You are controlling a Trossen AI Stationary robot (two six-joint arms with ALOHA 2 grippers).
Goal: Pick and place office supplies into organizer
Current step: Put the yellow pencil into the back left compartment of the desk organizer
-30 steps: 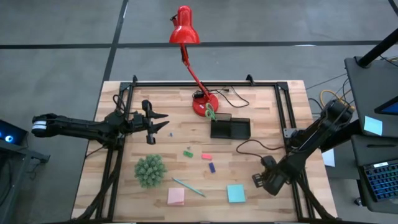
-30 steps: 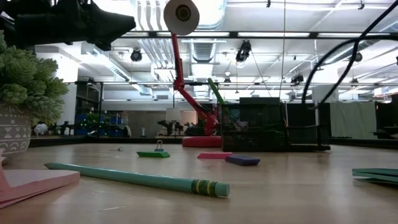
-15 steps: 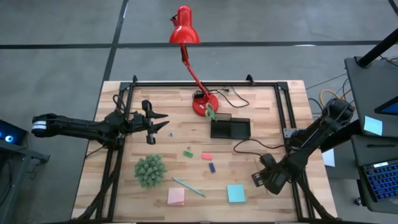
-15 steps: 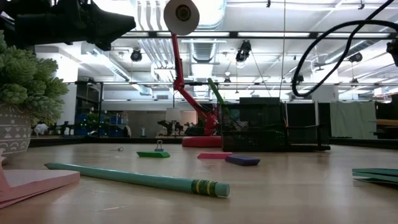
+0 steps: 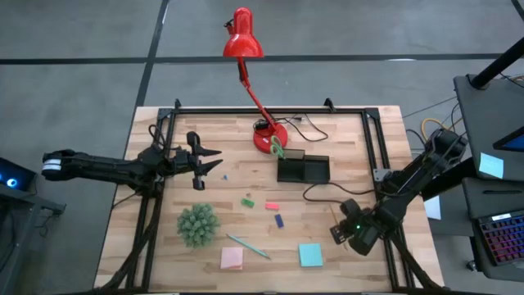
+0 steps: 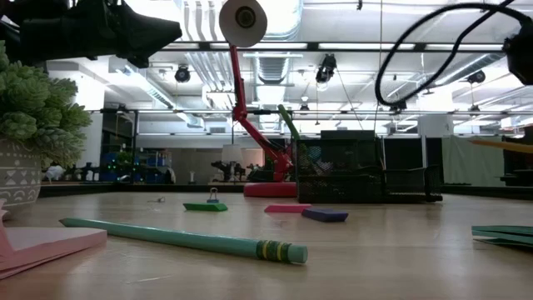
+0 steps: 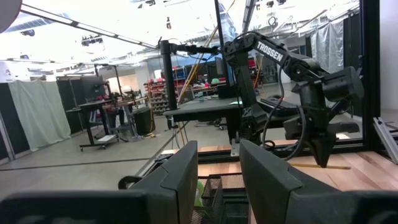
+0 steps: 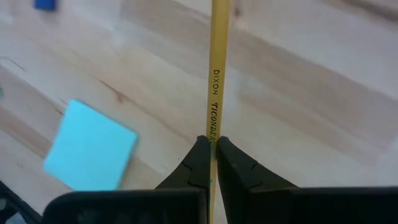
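Gripping a yellow wooden pencil (image 8: 215,93) between its two dark fingers (image 8: 198,163), the right claw (image 8: 211,144) is closed on it and hangs above the bare wood of the worktop (image 5: 344,156), near the right front part; in the high view this claw (image 5: 357,229) sits just right of the light-blue sticky pad (image 5: 310,255), and the wrist view shows the same pad (image 8: 90,146) lying flat below and to one side of the pencil; the pencil is lifted off the wood and touches only the fingers. The left claw (image 5: 201,162) waits over the left rear part of the worktop, with its fingers (image 7: 175,180) parted and nothing between them. The black organizer (image 5: 303,169) stands near the middle rear, just beside the round base of the red lamp (image 5: 252,78); green-handled scissors (image 5: 277,150) lean at its left end, with the handles up. Three small pieces lie between the organizer and the front edge: a green one (image 5: 247,201), a red-pink one (image 5: 272,206) and a purple one (image 5: 278,220), each apart from the others. The teal pencil (image 5: 249,247) lies slanted near the front, with the pink sticky pad (image 5: 232,259) just beside it; the green potted plant sits to the left of both.
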